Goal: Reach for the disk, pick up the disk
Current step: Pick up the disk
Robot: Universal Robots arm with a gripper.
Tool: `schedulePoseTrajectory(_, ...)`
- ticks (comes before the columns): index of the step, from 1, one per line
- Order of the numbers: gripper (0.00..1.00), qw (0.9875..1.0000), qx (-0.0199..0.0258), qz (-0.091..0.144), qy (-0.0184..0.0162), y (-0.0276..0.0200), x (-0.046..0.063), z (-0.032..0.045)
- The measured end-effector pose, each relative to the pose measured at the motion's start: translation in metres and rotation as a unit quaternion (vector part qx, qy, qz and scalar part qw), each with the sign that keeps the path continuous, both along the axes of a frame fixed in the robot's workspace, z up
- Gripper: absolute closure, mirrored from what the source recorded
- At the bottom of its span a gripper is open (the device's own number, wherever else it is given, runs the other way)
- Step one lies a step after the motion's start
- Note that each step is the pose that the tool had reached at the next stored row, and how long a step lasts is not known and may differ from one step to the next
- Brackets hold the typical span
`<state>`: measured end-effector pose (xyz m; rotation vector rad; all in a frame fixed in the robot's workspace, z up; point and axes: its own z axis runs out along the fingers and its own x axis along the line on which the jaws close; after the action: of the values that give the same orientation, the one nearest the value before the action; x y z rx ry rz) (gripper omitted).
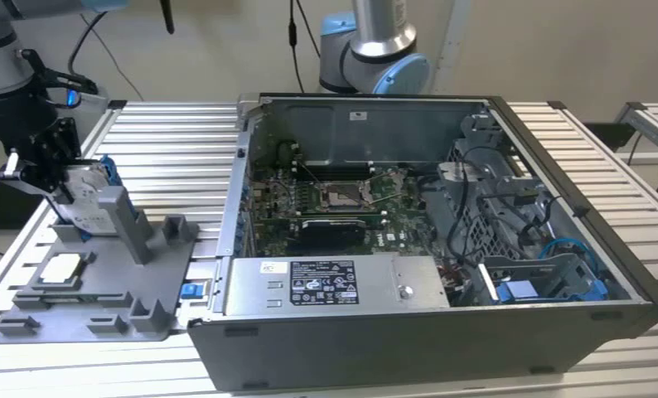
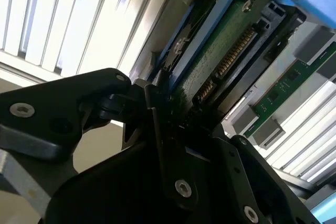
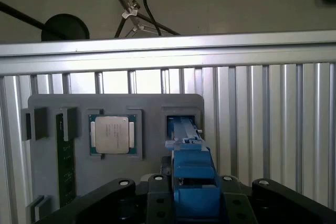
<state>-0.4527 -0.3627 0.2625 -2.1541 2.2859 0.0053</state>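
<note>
The disk (image 1: 83, 196) stands on edge at the far end of a grey holder tray (image 1: 141, 282), at the exterior view's left of the counter (image 1: 174, 149). Its blue bracket (image 3: 191, 177) runs from the tool down to a square slot (image 3: 182, 116) in the tray; whether the lower end is seated in that slot cannot be told. The second wrist view shows the disk's green circuit-board face (image 2: 226, 51) with its connector row, framed in blue. The tool (image 1: 61, 178) is clenched on the disk: in the second wrist view its black fingers (image 2: 157, 114) press against the bracket's edge, and in the first wrist view the bracket sits tight between them. The tray also carries a square silver chip (image 3: 111, 135) in a recess beside the slot, and a green memory strip (image 3: 65, 166) in a long groove beyond it. To the exterior view's right, close beside the tray, an open computer case (image 1: 418, 348) holds a motherboard (image 1: 329, 207), a labelled grey box (image 1: 329, 282) at its near side, and cables with a blue bracket (image 1: 528, 290) at its right.
</note>
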Motion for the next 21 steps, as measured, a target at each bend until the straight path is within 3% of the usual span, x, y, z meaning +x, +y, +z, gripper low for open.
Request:
schedulePoseTrajectory(7, 1.00, 1.0000, 0.0000, 0.007, 0.0000, 0.0000, 0.000, 0.0039)
schedulePoseTrajectory(21, 1.00, 0.9999, -0.0001, 0.016, 0.0001, 0.0000, 0.000, 0.0369)
